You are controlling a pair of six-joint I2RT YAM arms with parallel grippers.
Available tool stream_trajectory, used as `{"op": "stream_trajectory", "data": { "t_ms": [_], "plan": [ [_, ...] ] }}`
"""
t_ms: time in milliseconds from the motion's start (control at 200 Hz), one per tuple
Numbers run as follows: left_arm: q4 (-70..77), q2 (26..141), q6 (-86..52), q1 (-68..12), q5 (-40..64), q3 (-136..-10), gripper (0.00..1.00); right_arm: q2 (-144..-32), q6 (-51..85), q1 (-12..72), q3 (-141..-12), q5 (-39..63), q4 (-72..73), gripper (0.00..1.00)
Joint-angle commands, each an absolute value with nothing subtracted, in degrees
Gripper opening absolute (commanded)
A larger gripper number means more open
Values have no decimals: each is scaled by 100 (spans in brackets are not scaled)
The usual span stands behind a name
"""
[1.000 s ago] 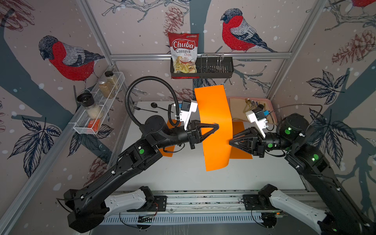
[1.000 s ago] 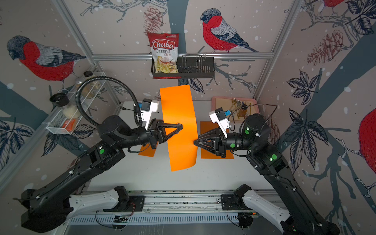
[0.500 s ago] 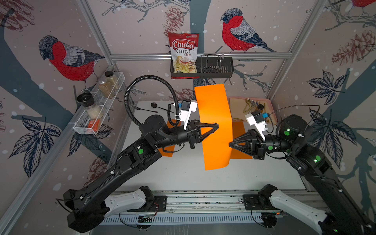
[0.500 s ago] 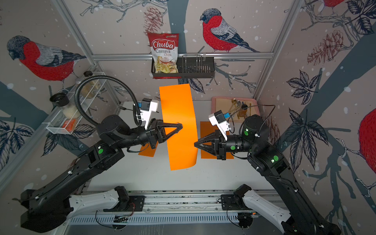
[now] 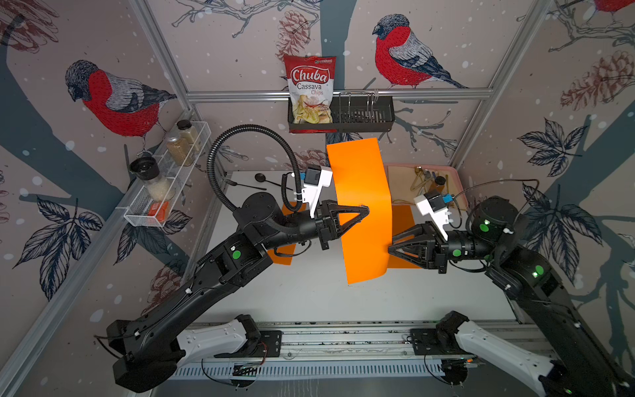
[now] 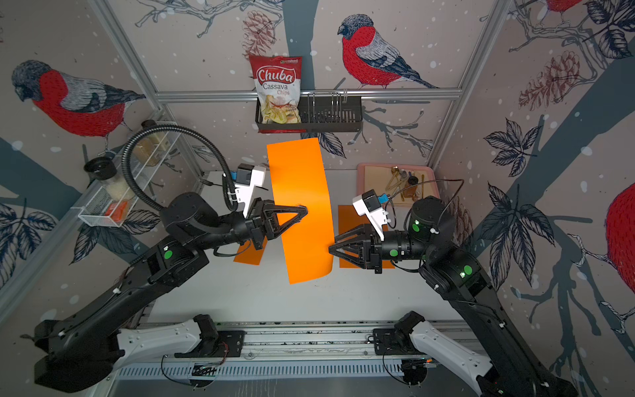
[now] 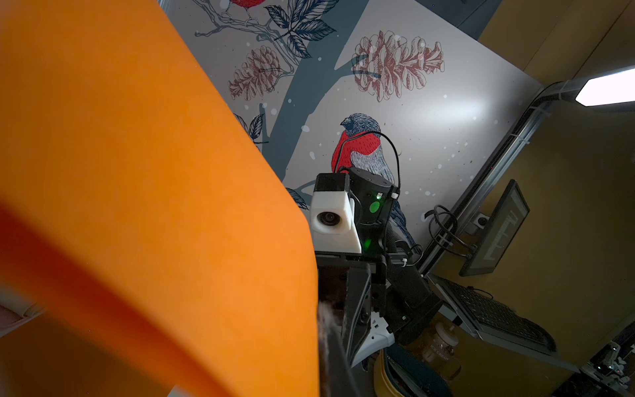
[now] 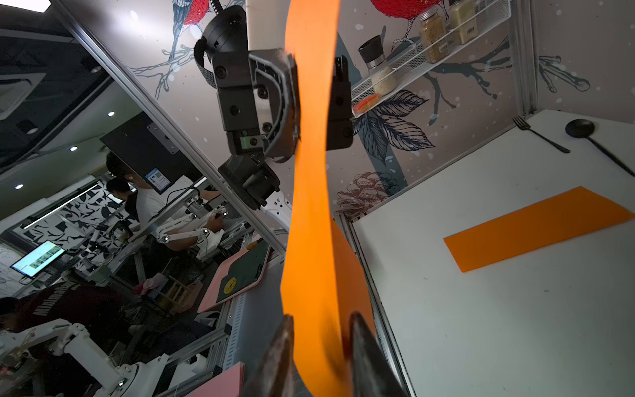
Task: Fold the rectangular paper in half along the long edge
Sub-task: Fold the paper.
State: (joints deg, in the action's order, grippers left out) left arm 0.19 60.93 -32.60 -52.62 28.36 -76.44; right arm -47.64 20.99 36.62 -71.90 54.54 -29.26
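- white table [image 5: 309, 299]: smooth and matt, faintly scuffed, partly covered by both arms.
- orange paper [image 5: 360, 172] [image 6: 299, 178]: a long thin rectangle held upright in the air over the middle of the table, between the two arms. it bows along its length and its lower corner curls. in the left wrist view [image 7: 137, 172] it fills the left part of the frame, blurred and cut off at the edges.
- left gripper [image 5: 367, 208]: black triangular fingers clamped tight on the paper about midway up. one finger is hidden behind the sheet in both top views.
- right gripper [image 5: 390, 246]: sits at the paper's other long edge, lower down. in the right wrist view its fingers [image 8: 360, 347] stand a little apart with the paper running between them. whether the pads touch it is hard to tell.
- flat orange sheet [image 5: 283, 256]: lies on the table, mostly hidden under the left arm.
- second flat sheet [image 5: 403, 220]: partly covered by the right gripper.
- pink tray [image 5: 457, 172]: in the back corner beside the right arm, its contents too small to make out.
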Motion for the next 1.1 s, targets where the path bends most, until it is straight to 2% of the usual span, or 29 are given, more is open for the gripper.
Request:
{"op": "stream_trajectory", "data": {
  "t_ms": [0,20,55,95,130,200,245,285,325,355,380,465,495,535,585,615,725,770,810,835,860,920,970,1021,1061,1096],
  "plan": [
    [6,6113,-3128,-5255,2822,-7751,0,-4716,2084,3705,-7152,5487,-2898,2],
    [-14,6130,-3123,-5255,2825,-7771,0,-4708,2098,3716,-7148,5466,-2906,6],
    [-41,6142,-3110,-5249,2830,-7799,0,-4702,2100,3717,-7167,5415,-2926,22],
    [-59,6151,-3092,-5256,2816,-7827,0,-4711,2077,3716,-7168,5408,-2970,27],
    [-82,6155,-3072,-5251,2808,-7858,0,-4719,2056,3726,-7169,5443,-3000,25],
    [-114,6174,-3035,-5251,2802,-7898,0,-4699,2032,3748,-7157,5452,-3022,9],
    [-132,6187,-3028,-5252,2804,-7921,0,-4684,2028,3761,-7140,5450,-3035,4],
    [-132,6196,-3024,-5252,2803,-7936,0,-4660,2049,3770,-7129,5410,-3035,6],
    [-140,6205,-3016,-5256,2797,-7941,0,-4653,2065,3779,-7136,5357,-3056,20],
    [-148,6210,-3005,-5256,2802,-7957,0,-4655,2057,3779,-7137,5359,-3081,24],
    [-149,6221,-2998,-5256,2799,-7967,0,-4658,2042,3783,-7137,5382,-3090,24],
    [-159,6247,-2986,-5255,2806,-7989,0,-4652,2020,3821,-7128,5393,-3111,8],
    [-159,6253,-2986,-5257,2806,-7998,0,-4641,2010,3836,-7132,5381,-3126,6],
    [-167,6253,-2976,-5256,2809,-8002,0,-4612,2023,3849,-7121,5335,-3122,7],
    [-175,6253,-2975,-5253,2808,-8011,0,-4606,2039,3858,-7128,5259,-3151,19],
    [-191,6255,-2959,-5255,2802,-8022,0,-4606,2018,3859,-7128,5286,-3175,19],
    [-220,6253,-2940,-5251,2789,-8046,0,-4581,1965,3889,-7136,5284,-3256,0],
    [-235,6267,-2939,-5253,2786,-8054,0,-4562,1968,3902,-7151,5239,-3274,2],
    [-242,6262,-2934,-5249,2781,-8060,0,-4546,1969,3902,-7163,5160,-3314,17],
    [-246,6268,-2934,-5256,2779,-8068,0,-4544,1969,3902,-7163,5147,-3330,21],
    [-257,6273,-2926,-5255,2786,-8075,0,-4551,1969,3898,-7150,5177,-3331,19],
    [-264,6291,-2914,-5255,2785,-8096,0,-4532,1961,3916,-7130,5203,-3356,6],
    [-268,6299,-2907,-5258,2786,-8114,0,-4515,1962,3936,-7111,5233,-3377,0],
    [-282,6303,-2889,-5255,2775,-8134,0,-4500,1966,3962,-7112,5224,-3385,1],
    [-298,6311,-2880,-5256,2777,-8158,0,-4496,1973,3973,-7126,5172,-3413,12],
    [-315,6311,-2873,-5252,2765,-8180,0,-4492,1973,3981,-7126,5189,-3433,14]
  ]
}}
